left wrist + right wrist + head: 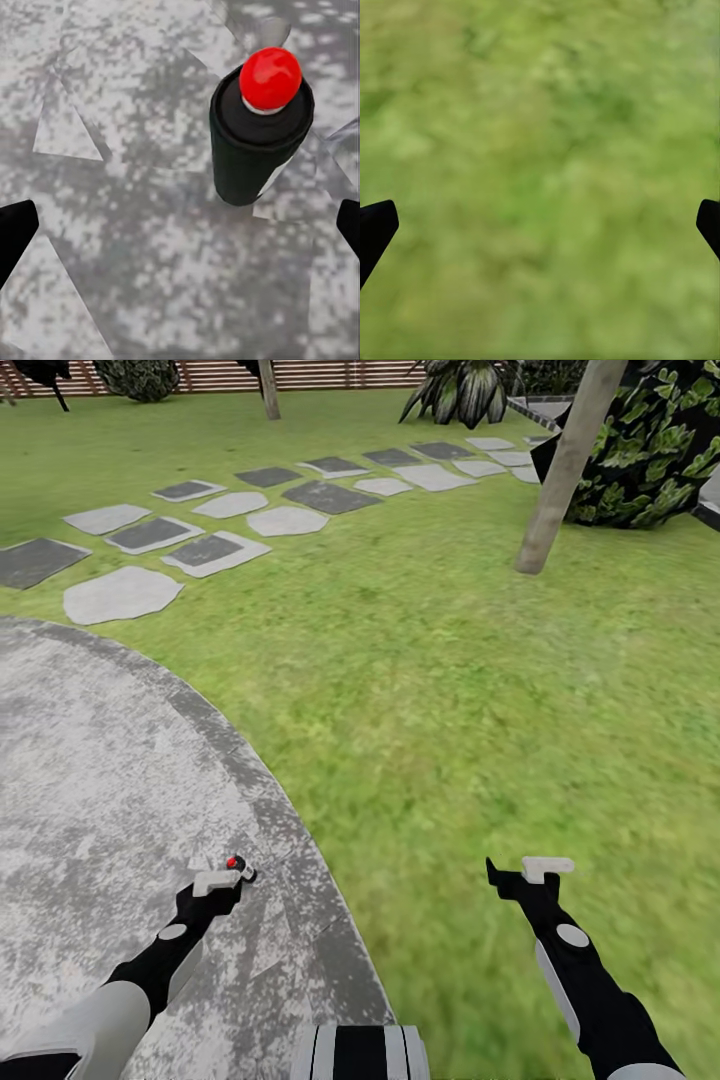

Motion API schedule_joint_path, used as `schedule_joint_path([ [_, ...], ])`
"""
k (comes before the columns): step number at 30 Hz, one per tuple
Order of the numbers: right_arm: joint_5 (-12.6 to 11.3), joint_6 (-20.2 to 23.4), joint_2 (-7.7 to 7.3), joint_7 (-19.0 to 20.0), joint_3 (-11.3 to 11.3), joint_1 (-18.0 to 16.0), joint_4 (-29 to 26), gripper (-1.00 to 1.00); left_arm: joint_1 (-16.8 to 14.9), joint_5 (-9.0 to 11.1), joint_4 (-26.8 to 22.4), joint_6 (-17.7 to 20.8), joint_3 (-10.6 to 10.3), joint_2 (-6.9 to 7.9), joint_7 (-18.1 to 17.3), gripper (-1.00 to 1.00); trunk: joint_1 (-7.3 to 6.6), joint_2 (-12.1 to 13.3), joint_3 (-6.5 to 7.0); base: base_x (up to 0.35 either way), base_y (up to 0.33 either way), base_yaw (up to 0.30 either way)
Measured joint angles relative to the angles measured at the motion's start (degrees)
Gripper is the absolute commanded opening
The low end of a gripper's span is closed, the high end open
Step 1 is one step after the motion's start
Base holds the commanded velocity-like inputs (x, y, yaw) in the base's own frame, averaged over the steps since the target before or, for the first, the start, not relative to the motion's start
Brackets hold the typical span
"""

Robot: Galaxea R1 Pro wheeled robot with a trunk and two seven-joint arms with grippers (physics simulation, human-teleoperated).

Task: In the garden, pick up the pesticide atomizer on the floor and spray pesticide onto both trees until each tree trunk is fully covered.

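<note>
The pesticide atomizer (237, 865), a small dark bottle with a red top, stands upright on the grey concrete floor (90, 780) near its curved edge. My left gripper (218, 882) hovers just above and beside it. In the left wrist view the atomizer (259, 131) stands ahead of the open fingers, off to one side, not between them. My right gripper (528, 872) hangs open over the lawn with nothing in it. One tree trunk (565, 465) leans pale and bare at the upper right. A second tree trunk (268, 388) stands far back by the fence.
Flat grey stepping stones (215, 525) curve across the lawn (450, 680) beyond the paving. A leafy bush (660, 450) crowds the near trunk on the right. A striped broad-leaved plant (465, 390) and a slatted wooden fence (330, 374) close the far side.
</note>
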Motion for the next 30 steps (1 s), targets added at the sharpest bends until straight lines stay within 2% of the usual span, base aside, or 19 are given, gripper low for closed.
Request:
schedule_joint_path([
  [3, 0.0, 0.0, -0.06, 0.0, 0.0, 0.0, 0.0, 1.00, 0.0, 0.0, 0.1, 0.0, -0.1, -0.08, 0.0, 1.00, 0.00, 0.0, 0.00, 0.000, 0.000, -0.183],
  [7, 0.0, 0.0, -0.04, 0.0, 0.0, 0.0, 0.0, 1.00, 0.0, 0.0, 0.1, 0.0, -0.1, -0.07, 0.0, 1.00, 0.11, -0.1, -0.88, 0.000, 0.000, -0.047],
  [12, 0.0, 0.0, -0.01, 0.0, 0.0, 0.0, 0.0, 1.00, 0.0, -0.1, 0.1, -0.1, -0.1, -0.06, 0.0, 1.00, 0.10, -0.1, -0.89, 0.000, 0.000, -0.006],
  [20, 0.0, 0.0, 0.00, 0.0, 0.0, 0.0, 0.0, 1.00, 0.0, -0.1, 0.1, -0.1, -0.2, -0.06, 0.0, 1.00, 0.31, -0.2, -2.67, 0.000, 0.000, -0.017],
  [30, 0.0, 0.0, 0.00, 0.0, 0.0, 0.0, 0.0, 1.00, 0.0, -0.1, 0.1, -0.2, -0.2, -0.06, 0.0, 1.00, 0.31, -0.2, -2.93, 0.000, 0.000, -0.078],
])
